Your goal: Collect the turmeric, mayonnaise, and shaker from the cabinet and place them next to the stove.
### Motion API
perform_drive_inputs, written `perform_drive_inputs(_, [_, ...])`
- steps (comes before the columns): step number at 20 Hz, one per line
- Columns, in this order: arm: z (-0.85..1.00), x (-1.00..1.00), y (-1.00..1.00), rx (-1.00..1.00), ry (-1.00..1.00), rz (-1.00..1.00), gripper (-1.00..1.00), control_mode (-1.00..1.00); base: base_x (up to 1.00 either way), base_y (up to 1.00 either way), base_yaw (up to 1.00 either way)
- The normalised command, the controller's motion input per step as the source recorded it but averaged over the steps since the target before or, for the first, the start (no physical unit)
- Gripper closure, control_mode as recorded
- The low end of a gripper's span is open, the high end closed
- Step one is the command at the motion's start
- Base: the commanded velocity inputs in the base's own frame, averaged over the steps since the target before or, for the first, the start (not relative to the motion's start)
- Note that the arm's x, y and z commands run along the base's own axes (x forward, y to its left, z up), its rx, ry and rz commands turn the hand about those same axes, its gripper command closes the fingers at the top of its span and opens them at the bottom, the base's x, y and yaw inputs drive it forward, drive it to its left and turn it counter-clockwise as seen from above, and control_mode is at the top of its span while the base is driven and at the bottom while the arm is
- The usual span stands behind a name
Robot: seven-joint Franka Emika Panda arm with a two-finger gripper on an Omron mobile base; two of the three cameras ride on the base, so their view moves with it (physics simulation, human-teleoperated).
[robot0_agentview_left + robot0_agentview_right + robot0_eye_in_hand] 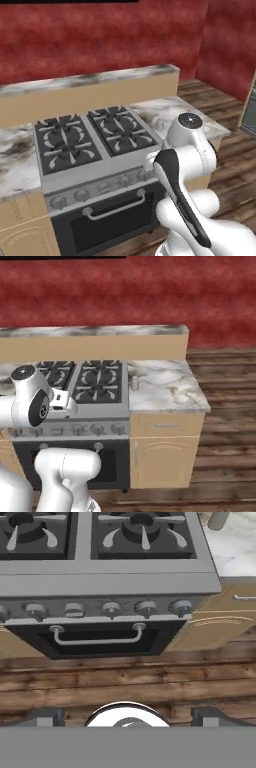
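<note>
Beside stove (85, 387), probably shaker (134, 382), upright

Left base view: from behind the arm, looking forward and down at the stove (85, 150), arm at 5 o'clock. Right base view: same stove (85, 396), arm at 7 o'clock. Hand view: close, down on the stove (107, 587) front; shared burners, knobs, oven door.

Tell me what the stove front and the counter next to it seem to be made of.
The stove front looks like brushed steel: flat grey with a dull sheen. The counter looks like polished marble: white with grey veins. Both are rendered, so this is only appearance.
</note>
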Motion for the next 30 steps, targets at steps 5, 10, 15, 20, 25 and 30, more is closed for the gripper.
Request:
perform_drive_inputs(5, [0.00, 0.00, 0.00, 0.00, 0.00, 0.00, -1.00, 1.00, -0.36, -0.07, -0.61])
perform_drive_inputs(10, [0.00, 0.00, 0.00, 0.00, 0.00, 0.00, -1.00, 1.00, -0.33, -0.09, -0.61])
perform_drive_inputs(15, [0.00, 0.00, 0.00, 0.00, 0.00, 0.00, -1.00, 1.00, -0.33, -0.10, -0.60])
perform_drive_inputs(20, [0.00, 0.00, 0.00, 0.00, 0.00, 0.00, -1.00, 1.00, -0.26, -0.06, -0.61])
perform_drive_inputs(25, [0.00, 0.00, 0.00, 0.00, 0.00, 0.00, -1.00, 1.00, -0.14, -0.03, -0.62])
perform_drive_inputs(30, [0.00, 0.00, 0.00, 0.00, 0.00, 0.00, -1.00, 1.00, -0.04, 0.00, -0.62])
